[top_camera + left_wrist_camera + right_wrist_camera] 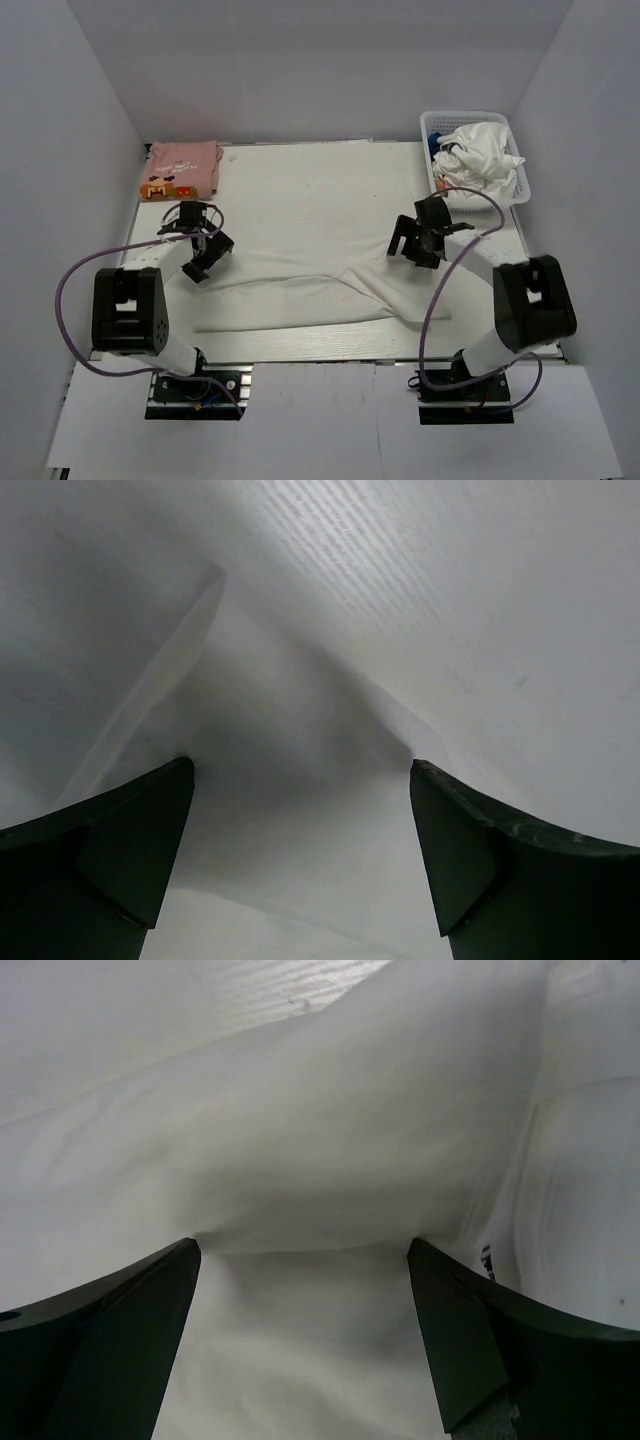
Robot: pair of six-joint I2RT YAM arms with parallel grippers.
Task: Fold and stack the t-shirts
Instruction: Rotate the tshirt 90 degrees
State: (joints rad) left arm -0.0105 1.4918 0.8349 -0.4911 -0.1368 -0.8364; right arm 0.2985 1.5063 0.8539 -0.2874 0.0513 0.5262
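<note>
Rumpled white t-shirt (320,285) spans the bench (300,180), pink t-shirt (183,165) folded at eleven o'clock. Basket (432,135) at one o'clock holds crumpled cloth (482,155); left fingers (100,870), right fingers (500,1350) spread.

The white table (300,190) carries 3 things: a white tee (320,295) lying creased across its near middle, a folded pink tee (183,166) at the far left corner, and a mesh basket (430,135) at the far right corner.
</note>
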